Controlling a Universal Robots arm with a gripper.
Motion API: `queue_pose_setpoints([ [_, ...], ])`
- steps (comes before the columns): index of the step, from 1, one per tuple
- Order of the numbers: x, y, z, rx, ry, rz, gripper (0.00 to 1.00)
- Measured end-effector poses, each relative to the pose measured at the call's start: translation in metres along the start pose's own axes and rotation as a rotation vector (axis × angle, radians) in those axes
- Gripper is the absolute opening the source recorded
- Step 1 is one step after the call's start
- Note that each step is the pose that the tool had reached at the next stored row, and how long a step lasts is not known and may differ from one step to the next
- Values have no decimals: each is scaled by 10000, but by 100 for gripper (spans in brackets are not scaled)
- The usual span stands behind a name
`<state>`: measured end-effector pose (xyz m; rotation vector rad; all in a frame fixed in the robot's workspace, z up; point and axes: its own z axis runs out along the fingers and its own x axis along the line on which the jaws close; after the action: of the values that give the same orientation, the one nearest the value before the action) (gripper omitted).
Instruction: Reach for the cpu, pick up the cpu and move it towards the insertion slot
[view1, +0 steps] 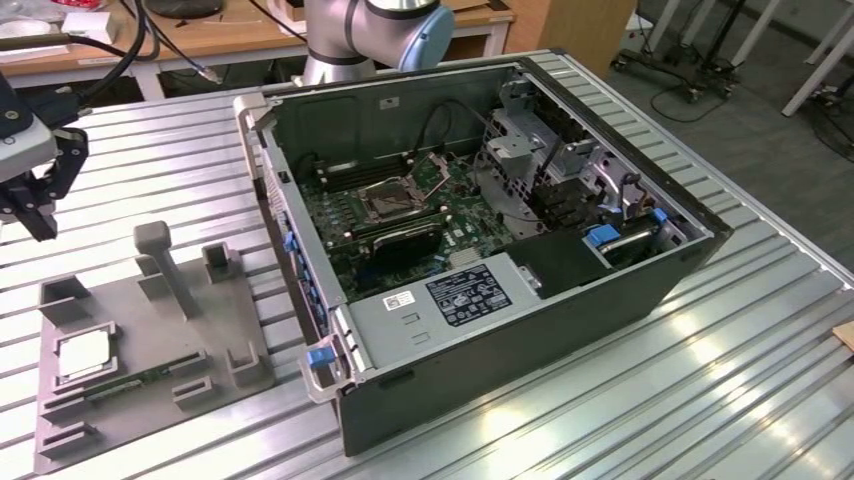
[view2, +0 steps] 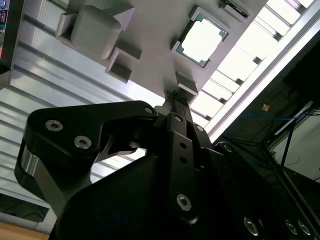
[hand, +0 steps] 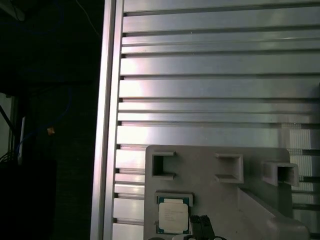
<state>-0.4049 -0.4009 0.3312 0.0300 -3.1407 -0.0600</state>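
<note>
CPU: sq. chip, pale silvery lid, greenish edge. Face print too small to read. Lies flat in a pocket of grey tray, well apart from insertion slot. Gripper hangs near chip, not touching; jaws drawn together, empty.

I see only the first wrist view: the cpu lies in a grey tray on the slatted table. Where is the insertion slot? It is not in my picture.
Observer: In the exterior view, the insertion slot sits on the green board inside an open computer case, to the exterior view's right of the tray.
Operator: Does the claw hold the cpu?
Observer: No. The claw hangs near the exterior view's left edge, apart from the cpu, which lies in its pocket.
Operator: What else lies in the tray?
Observer: A green memory stick, beside the cpu.
</note>
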Motion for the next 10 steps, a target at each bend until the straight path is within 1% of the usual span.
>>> queue_pose_setpoints([
  [1, 8, 0, 9, 0, 0, 0, 11],
  [10, 9, -1, 27, 0, 0, -1, 11],
])
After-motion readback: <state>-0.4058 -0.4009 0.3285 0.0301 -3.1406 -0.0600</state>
